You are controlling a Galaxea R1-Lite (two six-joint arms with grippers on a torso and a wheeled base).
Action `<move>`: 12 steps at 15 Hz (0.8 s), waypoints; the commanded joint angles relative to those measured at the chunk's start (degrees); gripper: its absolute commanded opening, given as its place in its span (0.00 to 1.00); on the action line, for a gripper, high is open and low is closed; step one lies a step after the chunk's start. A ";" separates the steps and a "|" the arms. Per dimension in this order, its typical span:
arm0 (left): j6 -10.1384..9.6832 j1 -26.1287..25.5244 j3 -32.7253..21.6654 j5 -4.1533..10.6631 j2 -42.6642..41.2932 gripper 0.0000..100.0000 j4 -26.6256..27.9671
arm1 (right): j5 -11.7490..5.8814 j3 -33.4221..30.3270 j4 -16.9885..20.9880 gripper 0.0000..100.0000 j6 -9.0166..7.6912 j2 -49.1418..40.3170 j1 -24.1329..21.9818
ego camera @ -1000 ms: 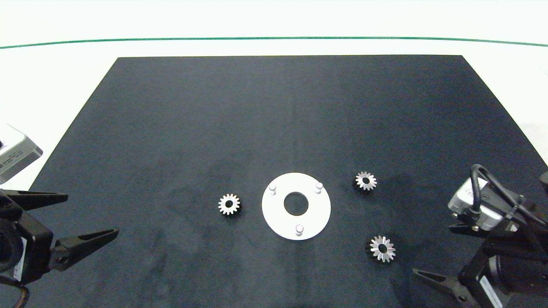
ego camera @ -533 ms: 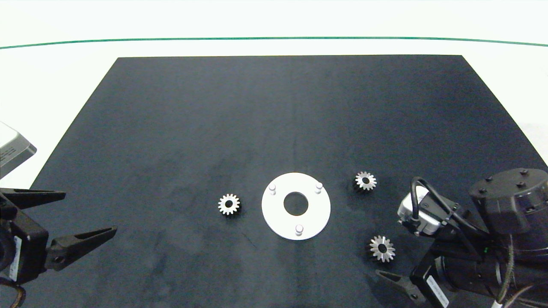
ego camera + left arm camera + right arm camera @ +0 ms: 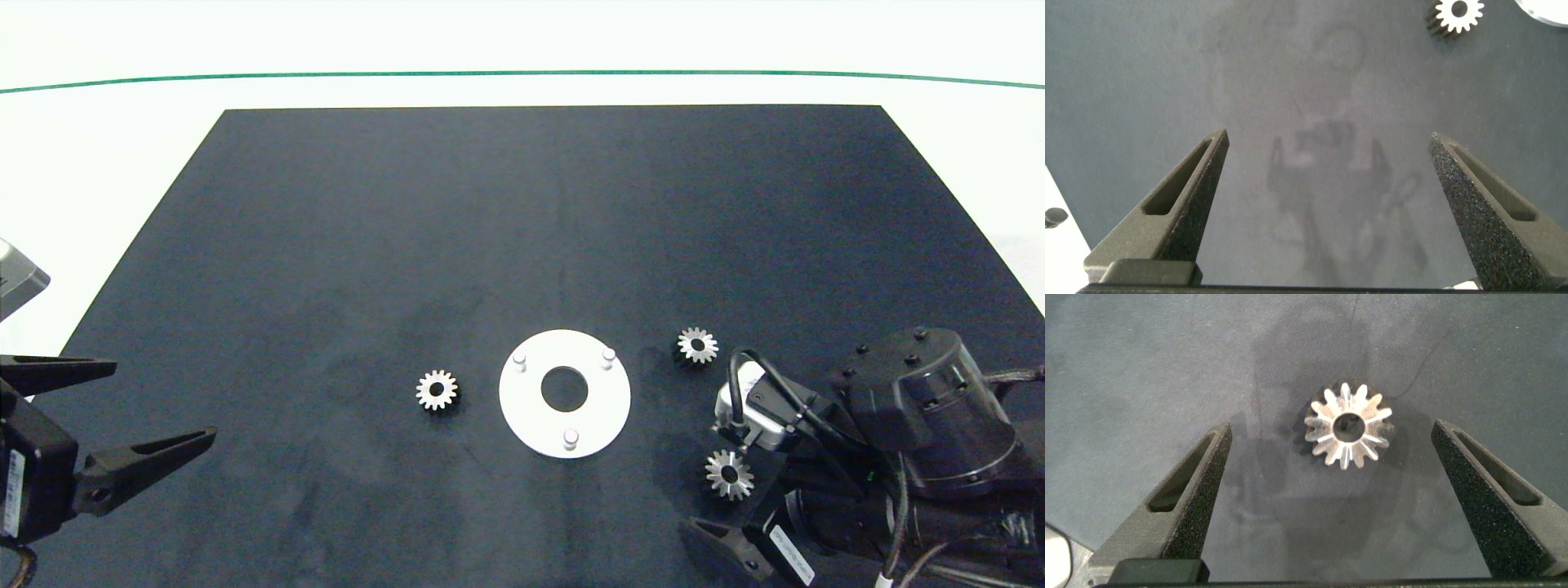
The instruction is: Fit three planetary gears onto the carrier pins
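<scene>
The white disc (image 3: 604, 404) lies on the dark mat with its three carrier pins (image 3: 519, 359) (image 3: 608, 355) (image 3: 571, 438) bare. Three silver planetary gears lie flat on the mat: one left of the disc (image 3: 437, 390), one to its far right (image 3: 697, 345), one to its near right (image 3: 729, 474). My right gripper (image 3: 1331, 427) is open just above the mat, and the near-right gear (image 3: 1347, 425) lies between its fingertips, touching neither. My left gripper (image 3: 163, 400) hangs open at the mat's left edge, far from the left gear (image 3: 1458, 12).
The black mat (image 3: 522, 229) covers most of the white table, with a green line (image 3: 522, 73) beyond it. The right arm's wrist and camera (image 3: 755, 412) hang over the mat between the two right gears. A grey box (image 3: 16, 286) shows at the left edge.
My right arm has swung left from the mat's right edge and set its open fingers around the near-right gear. The left gripper has hardly moved.
</scene>
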 commanded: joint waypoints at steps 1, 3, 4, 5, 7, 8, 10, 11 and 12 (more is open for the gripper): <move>0.10 0.08 0.01 -0.03 -0.08 1.00 0.11 | -0.06 -0.09 -1.11 1.00 -0.08 1.72 -0.08; 0.10 0.08 0.01 -0.03 -0.08 1.00 0.11 | -0.15 -0.18 -1.55 1.00 -0.08 2.43 -0.08; 0.10 0.08 0.01 -0.03 -0.08 1.00 0.02 | -0.15 -0.27 -1.55 1.00 -0.08 2.43 -0.16; 0.10 0.08 0.01 0.06 -0.08 1.00 0.11 | -0.06 -0.44 -1.55 0.97 -0.08 2.34 -0.16; 0.10 0.08 0.01 0.06 -0.08 1.00 0.11 | -0.15 -0.53 -1.55 0.94 -0.08 2.25 -0.25; 0.10 0.08 0.01 -0.03 -0.08 1.00 0.11 | -0.15 -0.53 -1.46 0.91 -0.08 2.25 -0.25; 0.10 0.08 0.01 -0.03 -0.08 1.00 0.11 | -0.15 -0.44 -1.46 0.88 -0.08 2.25 -0.25; 0.10 0.17 0.01 -0.03 -0.08 1.00 0.11 | -0.15 -0.44 -1.46 0.85 -0.08 2.25 -0.25; 0.10 0.17 0.01 -0.03 -0.08 1.00 0.11 | -0.15 -0.44 -1.37 0.84 -0.08 2.25 -0.34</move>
